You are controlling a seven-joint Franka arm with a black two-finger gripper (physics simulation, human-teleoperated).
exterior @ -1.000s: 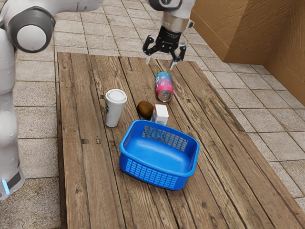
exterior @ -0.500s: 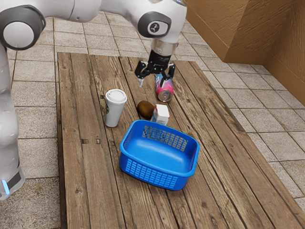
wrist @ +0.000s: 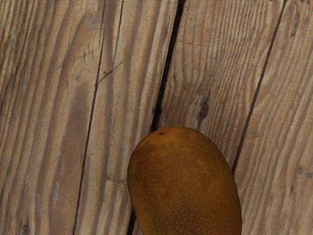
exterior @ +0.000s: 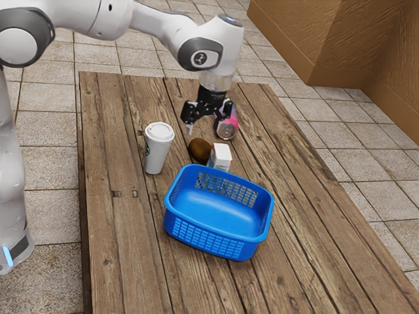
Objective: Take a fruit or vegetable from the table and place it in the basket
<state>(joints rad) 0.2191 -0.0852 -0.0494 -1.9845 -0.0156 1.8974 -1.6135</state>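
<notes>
My gripper (exterior: 204, 132) stands open in the exterior view, its fingers pointing down just above and behind a brown, kiwi-like fruit (exterior: 198, 149). The fruit lies on the wooden table, with a gap of air between it and the fingertips. In the wrist view the same oval brown fruit (wrist: 185, 183) is large and close under the hand. A blue plastic basket (exterior: 219, 243) sits on the table on the near side of the fruit, with nothing inside.
Close beside the fruit stands a small white carton (exterior: 220, 157). A white lidded cup (exterior: 157, 149) is toward the exterior view's left. The pink and blue can (exterior: 227, 128) is behind the carton, partly covered by the gripper. Wooden planks form the table (exterior: 124, 248).
The hand has come down and toward the exterior view's left, from beyond the can to close above the fruit. The fruit, basket, cup and carton have stayed put.
</notes>
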